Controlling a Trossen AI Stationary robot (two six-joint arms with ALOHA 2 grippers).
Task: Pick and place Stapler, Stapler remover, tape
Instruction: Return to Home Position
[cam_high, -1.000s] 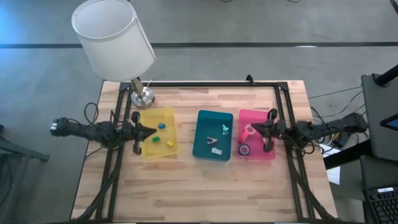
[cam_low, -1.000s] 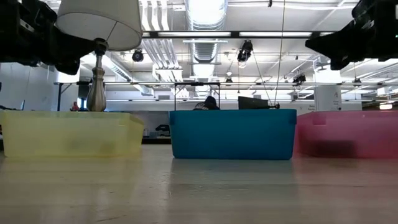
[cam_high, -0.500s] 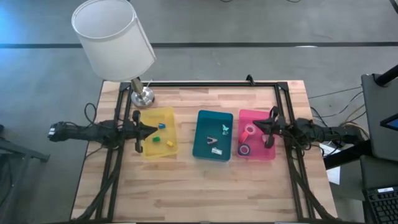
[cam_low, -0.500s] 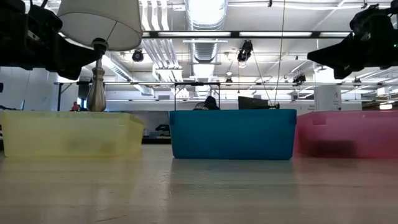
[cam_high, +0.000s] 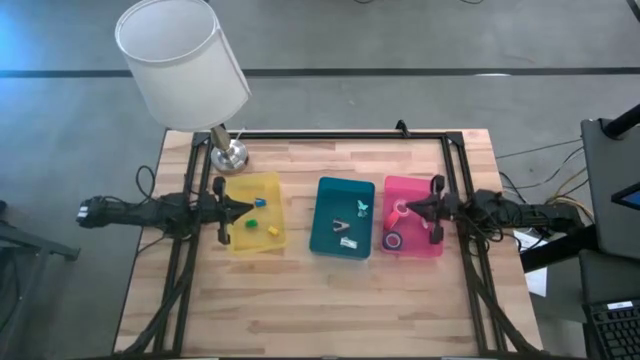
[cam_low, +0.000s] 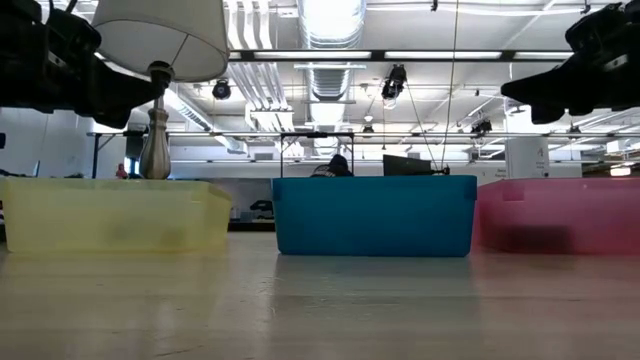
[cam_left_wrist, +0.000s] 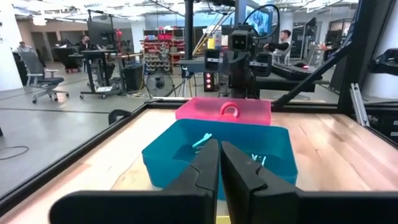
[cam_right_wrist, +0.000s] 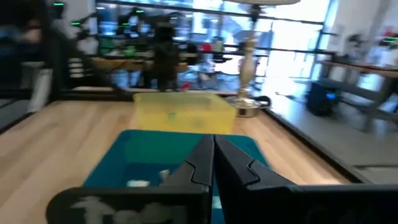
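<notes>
Tape: two rolls show, both inside the pink bin (cam_high: 418, 247); a pink ring (cam_left_wrist: 229, 110) lies just off the right gripper's tips, and a blue ring (cam_high: 394, 241) sits in a corner on the side toward the teal bin.
Teal bin (cam_high: 325, 195): the middle one of three in a row; it holds a small dark item (cam_high: 342, 228) and a small teal item (cam_high: 362, 207) (too small to tell what either is).
Yellow bin (cam_high: 272, 185): on the left-arm side, with a few small coloured pieces inside.
Left gripper (cam_high: 243, 210): over the yellow bin's outer edge, raised above the bins; fingers pressed nearly together, nothing between them.
Right gripper (cam_high: 408, 208): over the pink bin, also raised; fingers closed on nothing.
Lamp (cam_high: 182, 62): white shade, metal base on the table (cam_high: 330, 300) at the corner behind the yellow bin.
</notes>
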